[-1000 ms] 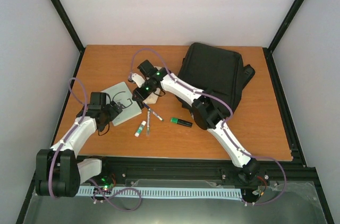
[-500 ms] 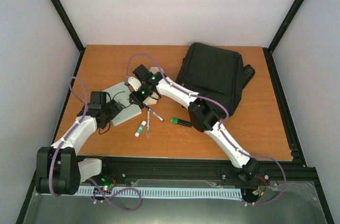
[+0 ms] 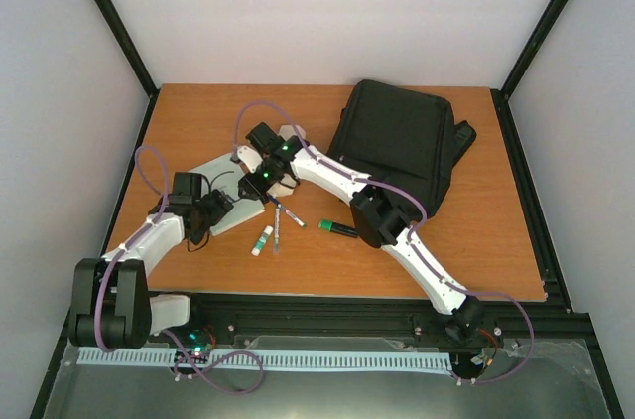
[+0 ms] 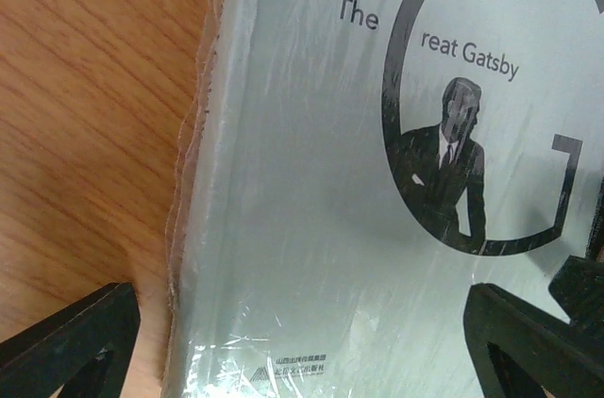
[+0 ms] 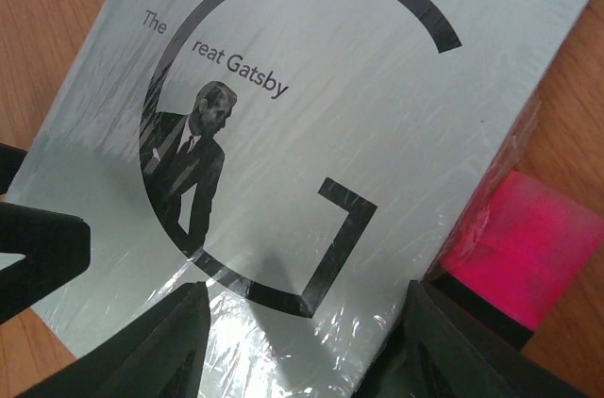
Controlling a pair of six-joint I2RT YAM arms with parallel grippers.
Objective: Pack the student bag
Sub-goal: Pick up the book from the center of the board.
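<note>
The student bag point(image 3: 399, 144) lies flat and black at the table's back right. A pale grey shrink-wrapped book, "The Great Gatsby" point(image 3: 226, 203) point(image 4: 359, 181) point(image 5: 321, 87), lies at the left centre. My left gripper point(image 3: 220, 207) point(image 4: 302, 351) is open at the book's near edge, with one finger point(image 4: 66, 346) over the bare wood and the other point(image 4: 538, 341) over the cover. My right gripper point(image 3: 260, 179) point(image 5: 302, 341) hovers open over the book's far side, with only the flat cover between its fingers point(image 5: 160, 341).
A pink block point(image 5: 533, 247) sits against the book's edge by the right gripper. A white glue stick point(image 3: 261, 240), a thin pen point(image 3: 279, 226) and a green marker point(image 3: 338, 228) lie near the front centre. The wooden table point(image 3: 486, 240) ends at a black frame.
The right arm shifted slightly over the book and its jaws spread wider. The left gripper stayed at the book's near edge.
</note>
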